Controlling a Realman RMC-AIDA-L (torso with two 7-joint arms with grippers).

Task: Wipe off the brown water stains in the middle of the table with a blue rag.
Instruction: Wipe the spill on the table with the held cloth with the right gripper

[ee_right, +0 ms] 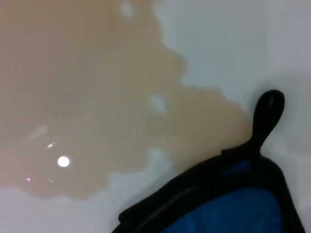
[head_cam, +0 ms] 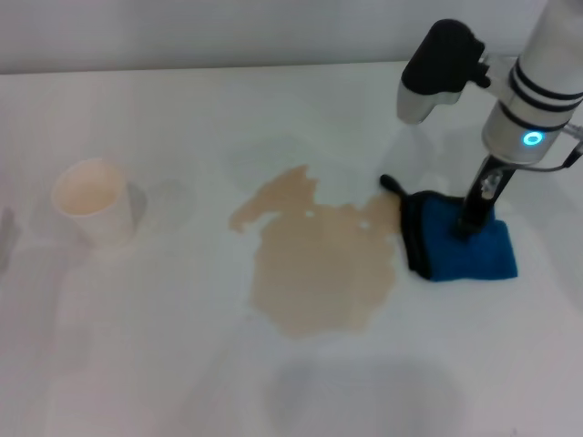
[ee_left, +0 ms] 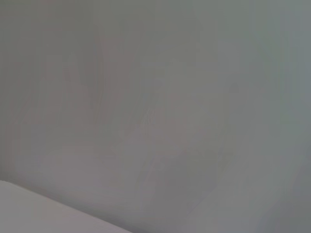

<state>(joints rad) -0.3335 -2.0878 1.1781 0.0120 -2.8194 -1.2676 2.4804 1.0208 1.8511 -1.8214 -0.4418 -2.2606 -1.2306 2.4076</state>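
Observation:
The brown water stains (head_cam: pixel 319 264) form a wide tan puddle with lobed edges in the middle of the white table (head_cam: pixel 137 355). The blue rag (head_cam: pixel 466 250) lies flat just right of the puddle. Its black-trimmed edge touches the puddle's right rim, and its black loop (head_cam: pixel 390 183) points to the far side. My right gripper (head_cam: pixel 472 223) comes straight down onto the middle of the rag and is shut on it. The right wrist view shows the puddle (ee_right: pixel 87 97), the rag's trimmed corner (ee_right: pixel 233 204) and the loop (ee_right: pixel 268 109). My left gripper is out of view.
A white paper cup (head_cam: pixel 91 200) stands upright at the left of the table, well away from the puddle. The table's far edge (head_cam: pixel 228 66) meets a pale wall. The left wrist view shows a plain grey surface and a pale edge at the lower left.

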